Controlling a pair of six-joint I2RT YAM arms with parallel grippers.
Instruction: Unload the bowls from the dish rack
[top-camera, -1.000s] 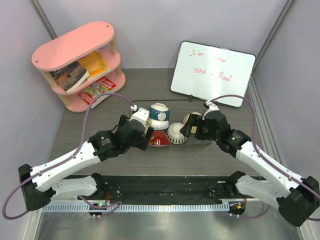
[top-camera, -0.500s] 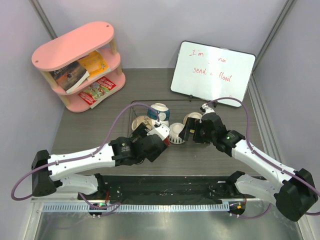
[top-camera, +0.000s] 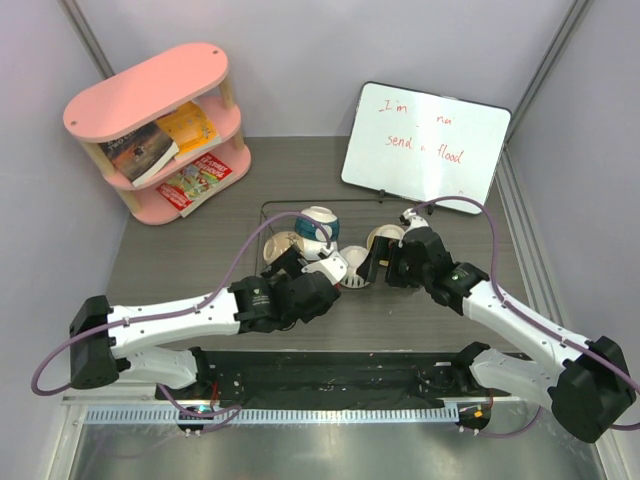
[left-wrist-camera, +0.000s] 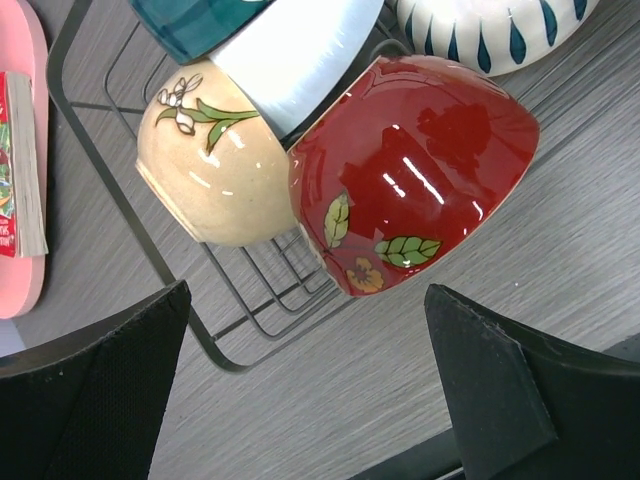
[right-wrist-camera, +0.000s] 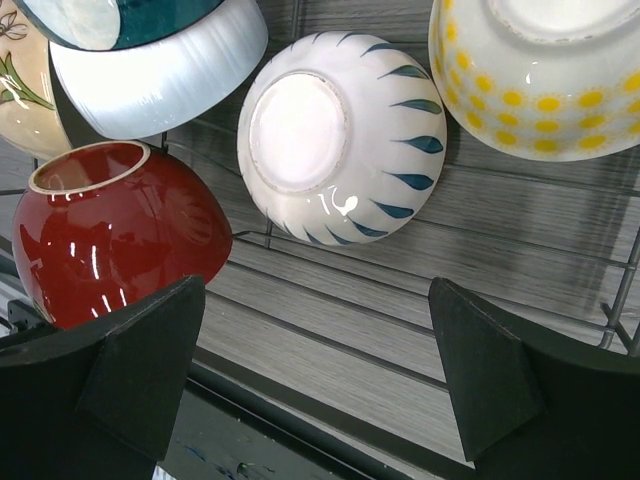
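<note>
The left arm has swung in to the rack's (left-wrist-camera: 228, 362) near edge. Its gripper (left-wrist-camera: 310, 370) gapes empty over the glossy, leaf-painted red bowl (left-wrist-camera: 415, 170), tipped against the cream one (left-wrist-camera: 210, 170). The right gripper (right-wrist-camera: 315, 370) has come down a little: spread wide, holding nothing, over the ribbed bowl (right-wrist-camera: 330, 150), with the banded (right-wrist-camera: 150, 70) and yellow (right-wrist-camera: 540, 90) bowls beside it. A whiteboard (top-camera: 425, 145) and shelf (top-camera: 150, 120) stand behind.

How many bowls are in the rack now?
6: cream bowl far left, banded bowl leaning against it, plain white bowl next, red bowl beside it, ribbed white bowl in the middle, yellow-dotted bowl at right. None appears hidden.
</note>
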